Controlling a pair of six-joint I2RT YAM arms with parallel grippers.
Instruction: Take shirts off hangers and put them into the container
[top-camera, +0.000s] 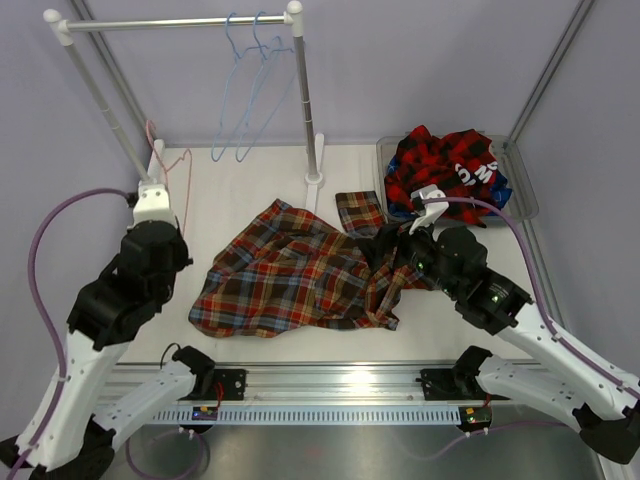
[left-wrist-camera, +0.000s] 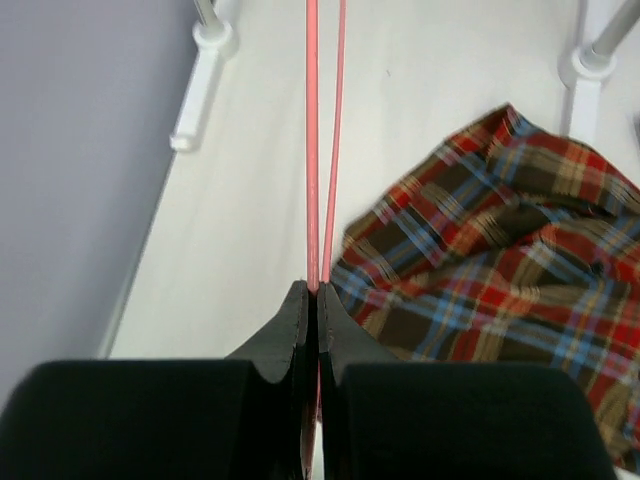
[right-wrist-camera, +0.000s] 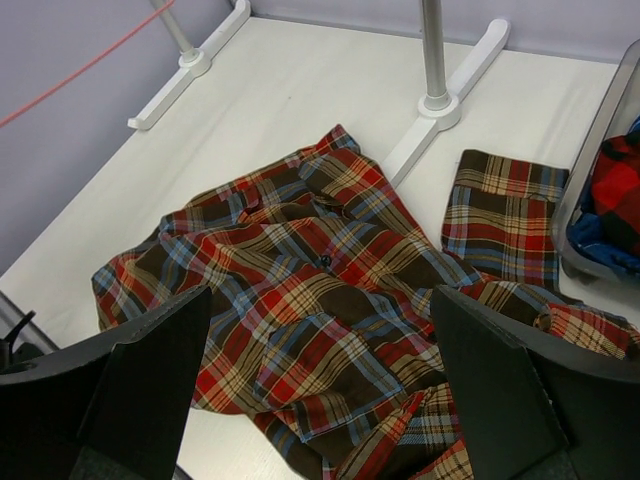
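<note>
The brown-and-olive plaid shirt (top-camera: 290, 275) (left-wrist-camera: 500, 260) lies spread on the table, off any hanger. My right gripper (top-camera: 390, 255) (right-wrist-camera: 320, 300) hovers open over its right side, with nothing between the fingers. My left gripper (top-camera: 158, 188) (left-wrist-camera: 313, 288) is shut on the pink-red hanger (top-camera: 180, 170) (left-wrist-camera: 312, 150), which is bare and stands at the left by the rack pole. Two light blue hangers (top-camera: 245, 100) hang bare on the rack bar. The red-and-black shirt (top-camera: 440, 165) and a blue shirt (top-camera: 497, 185) lie in the container (top-camera: 525, 195) (right-wrist-camera: 598, 140) at the back right.
The white-and-steel rack (top-camera: 170, 22) stands across the back, its right pole (top-camera: 305, 100) (right-wrist-camera: 432, 50) and foot just behind the shirt's collar. Its left foot (left-wrist-camera: 200, 90) runs along the left wall. A sleeve cuff (top-camera: 358, 210) (right-wrist-camera: 505, 215) lies between the rack foot and the container.
</note>
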